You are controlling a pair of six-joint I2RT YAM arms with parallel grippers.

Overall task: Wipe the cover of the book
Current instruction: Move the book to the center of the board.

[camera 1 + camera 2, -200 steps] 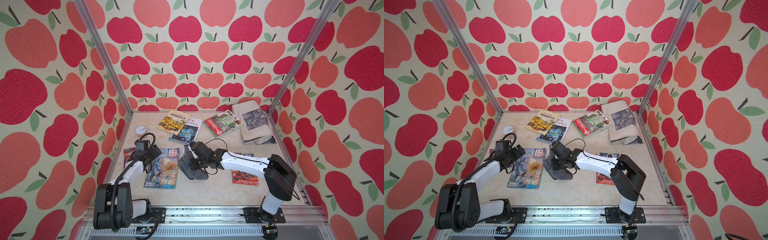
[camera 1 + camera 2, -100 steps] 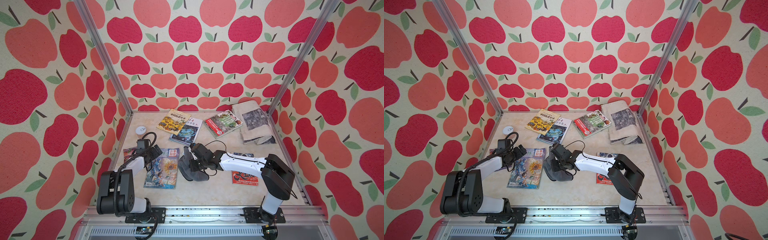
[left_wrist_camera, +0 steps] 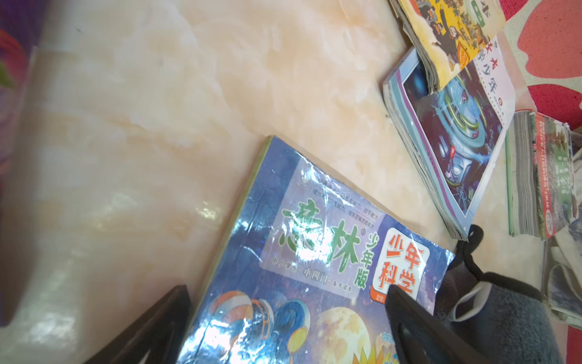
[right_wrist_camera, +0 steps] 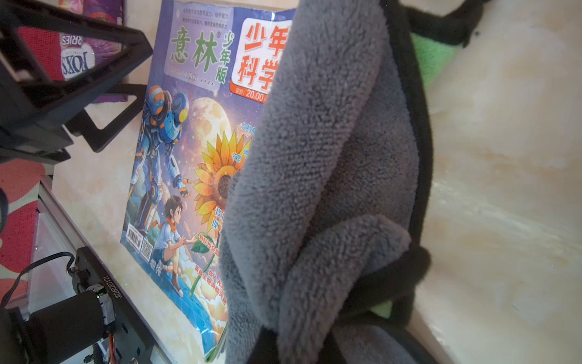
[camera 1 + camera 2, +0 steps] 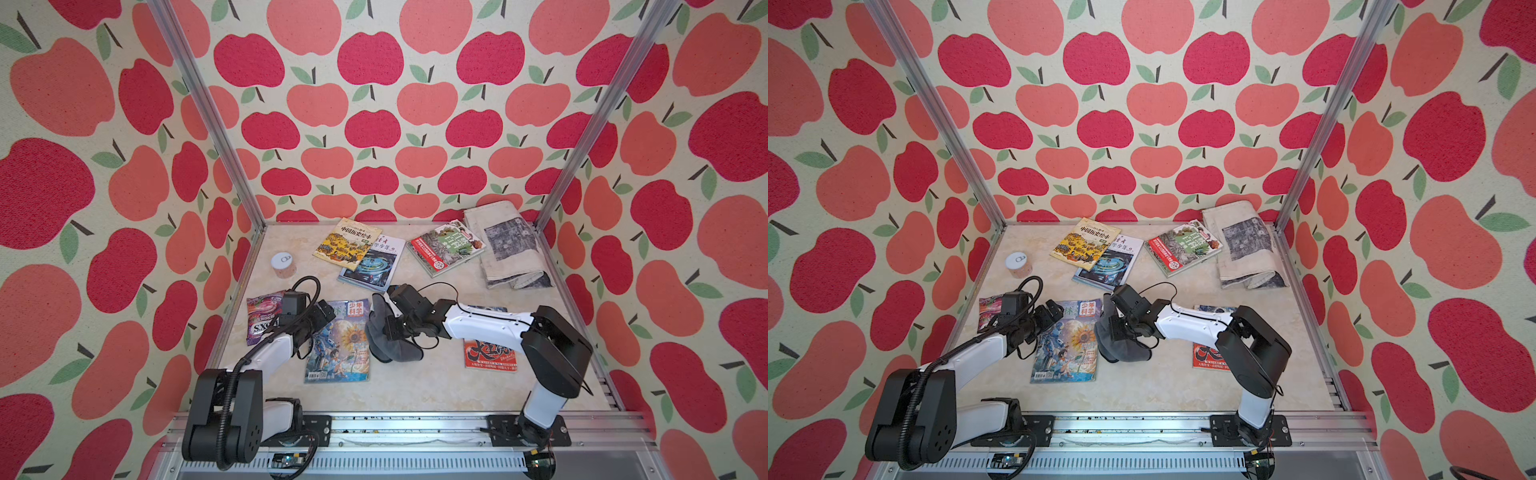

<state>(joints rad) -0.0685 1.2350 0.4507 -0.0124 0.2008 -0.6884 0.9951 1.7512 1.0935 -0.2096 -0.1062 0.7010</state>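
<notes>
The book has slid to the right in the last second, but the left gripper (image 5: 326, 315) is still at the book's far left corner and the grey cloth (image 5: 392, 340) still sits at its right edge. The snack bag (image 5: 264, 318) lies against the left wall. Next to it the left gripper's jaws are spread wide across the spine edge of the book (image 5: 338, 349), which lies flat at centre-left. The cloth meets the cover's right edge (whether it presses on it I cannot tell). The right gripper (image 5: 390, 328) pinches the cloth, its fingertips buried in the folds. Bare table (image 5: 415, 386) runs between the book and the front rail. The right arm covers much of a red book (image 5: 490, 355).
</notes>
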